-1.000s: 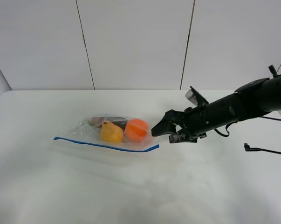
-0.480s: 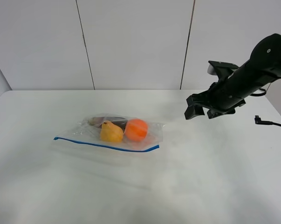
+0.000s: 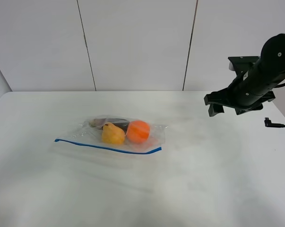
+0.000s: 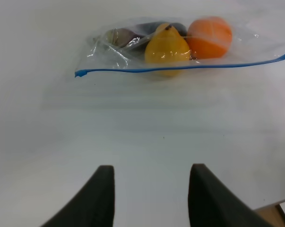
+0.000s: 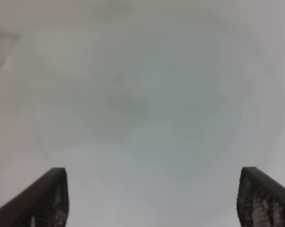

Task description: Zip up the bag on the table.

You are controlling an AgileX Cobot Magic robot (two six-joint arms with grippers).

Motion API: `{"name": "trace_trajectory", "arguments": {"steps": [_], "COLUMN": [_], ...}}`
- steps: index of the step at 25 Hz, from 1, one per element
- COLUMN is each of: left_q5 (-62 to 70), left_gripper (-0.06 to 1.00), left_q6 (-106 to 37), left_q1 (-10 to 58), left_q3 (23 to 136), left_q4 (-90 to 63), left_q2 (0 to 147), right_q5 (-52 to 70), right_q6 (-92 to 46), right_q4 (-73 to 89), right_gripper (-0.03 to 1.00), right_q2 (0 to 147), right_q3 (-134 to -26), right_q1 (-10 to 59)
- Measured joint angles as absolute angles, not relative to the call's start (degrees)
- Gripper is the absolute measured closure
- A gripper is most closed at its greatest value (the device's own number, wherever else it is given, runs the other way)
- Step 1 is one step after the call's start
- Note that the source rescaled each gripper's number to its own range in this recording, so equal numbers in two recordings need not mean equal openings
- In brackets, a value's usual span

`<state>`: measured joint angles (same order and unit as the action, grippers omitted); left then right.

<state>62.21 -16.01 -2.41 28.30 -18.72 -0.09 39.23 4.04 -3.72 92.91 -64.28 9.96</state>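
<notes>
The clear bag [image 3: 118, 131] lies flat on the white table [image 3: 189, 189], left of centre. An orange fruit, a yellow one and a dark item show through it. Its blue zip strip [image 3: 109, 148] runs along the near long edge. In the left wrist view the bag [image 4: 170, 45] and the zip strip [image 4: 180, 68] lie well ahead of my left gripper [image 4: 151, 168], which is open and empty above bare table. My right gripper [image 3: 215, 106] hangs raised at the far right, far from the bag. Its wrist view shows the right gripper [image 5: 152, 170] wide open with only table beneath.
A thin black cable [image 3: 276, 125] hangs by my right arm. A white panelled wall [image 3: 133, 42] stands behind the table. The table's near corner [image 4: 274, 208] shows in the left wrist view.
My right arm has pulled back from the bag's right end, rising and swinging to the far right. The bag has not moved.
</notes>
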Motion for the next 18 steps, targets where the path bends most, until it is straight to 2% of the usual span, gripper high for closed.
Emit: {"name": "trace_trajectory", "arguments": {"steps": [10, 18], "left_q5": [62.21, 62.21], "left_gripper": [0.27, 0.27], "left_q6": [-16.01, -16.01], "left_q1": [-2.41, -2.41], "left_q3": [28.30, 28.30], "left_q4": [-18.72, -18.72], "left_q2": [-0.09, -0.09], "right_q5": [38.58, 39.61], "right_q6": [4.35, 2.20], "right_q4": [-4.25, -4.53], "right_gripper": [-0.03, -0.03], "right_q2": [84.90, 80.79], "right_q3": [-64.28, -64.28], "right_q1": [9.70, 0.55]}}
